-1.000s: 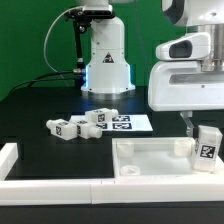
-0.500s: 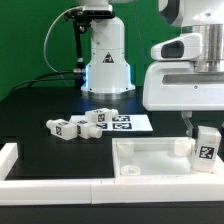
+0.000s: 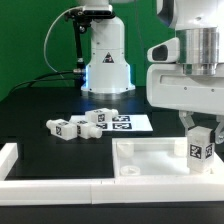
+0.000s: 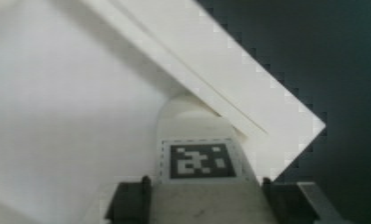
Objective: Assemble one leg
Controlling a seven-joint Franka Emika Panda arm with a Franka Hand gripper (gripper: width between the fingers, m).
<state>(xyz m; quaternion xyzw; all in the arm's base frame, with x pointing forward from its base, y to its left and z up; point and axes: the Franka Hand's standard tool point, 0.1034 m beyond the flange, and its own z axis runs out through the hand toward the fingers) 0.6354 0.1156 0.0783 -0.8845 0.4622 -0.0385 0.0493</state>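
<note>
Black bench point(image 3: 40, 105) is carrying spare parts at centre while the hand point(image 3: 200, 135), clamped on the leg point(image 3: 201, 146), is hovering lower right over the white panel point(image 3: 150, 160); tilt risking misalignment.

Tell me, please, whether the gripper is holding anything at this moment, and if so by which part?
Yes: the gripper is shut on the leg, its fingers clamping opposite sides at the leg's upper end, above the panel.
</note>
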